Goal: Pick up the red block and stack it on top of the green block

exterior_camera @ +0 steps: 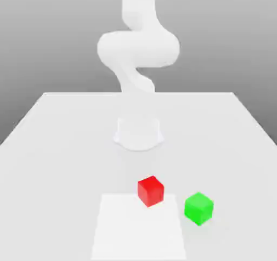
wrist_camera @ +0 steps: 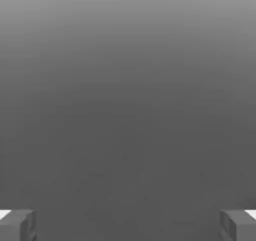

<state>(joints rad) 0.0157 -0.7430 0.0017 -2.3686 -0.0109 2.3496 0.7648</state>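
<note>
The red block (exterior_camera: 150, 190) rests on the white table (exterior_camera: 54, 146), near its front edge. The green block (exterior_camera: 198, 208) sits on the table a short gap away, toward the exterior view's right and slightly nearer the front. The two cubes do not touch. In the hand view my gripper (wrist_camera: 128, 226) is open, its two grey fingertips (wrist_camera: 20, 226) set far apart with nothing between them and only plain grey background beyond. Neither block is near the fingers.
The white arm (exterior_camera: 138, 46) rises from its round base (exterior_camera: 138, 132) at the table's middle, behind the blocks. A slightly brighter square patch (exterior_camera: 130, 233) lies on the table under the red block's front corner.
</note>
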